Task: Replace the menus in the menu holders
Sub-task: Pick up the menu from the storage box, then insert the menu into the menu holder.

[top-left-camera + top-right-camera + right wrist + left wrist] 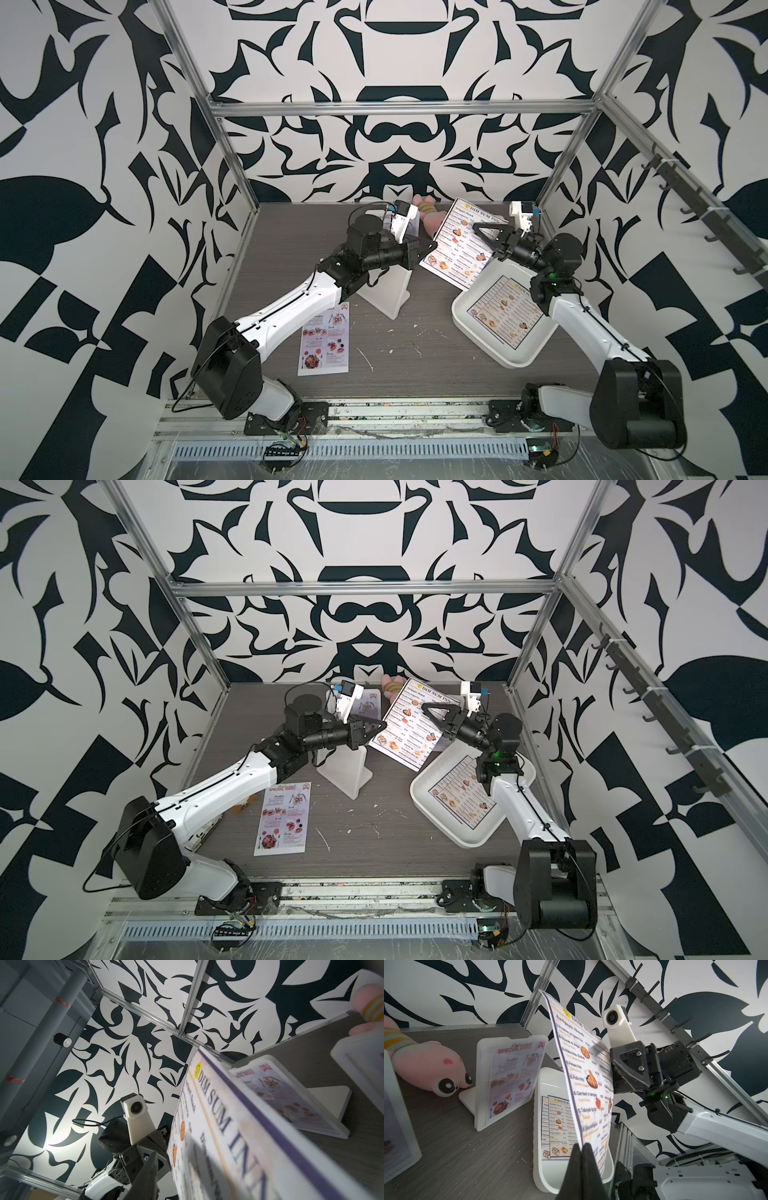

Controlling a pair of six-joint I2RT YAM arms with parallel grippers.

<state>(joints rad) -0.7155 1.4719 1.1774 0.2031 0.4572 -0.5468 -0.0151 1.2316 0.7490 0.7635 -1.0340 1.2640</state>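
Both top views show a grey wood-grain table [415,374] inside black-and-white patterned walls [104,208]. Above the white tray's [473,336] far corner, the DIM SUM INN menu [457,249] hangs tilted between left gripper [432,246] and right gripper [476,227].

Left wrist view: the left jaws are pinched tight on its dark-bordered edge.

Right wrist view: the sheet lies alongside one finger [148,1172], and the hold cannot be told.
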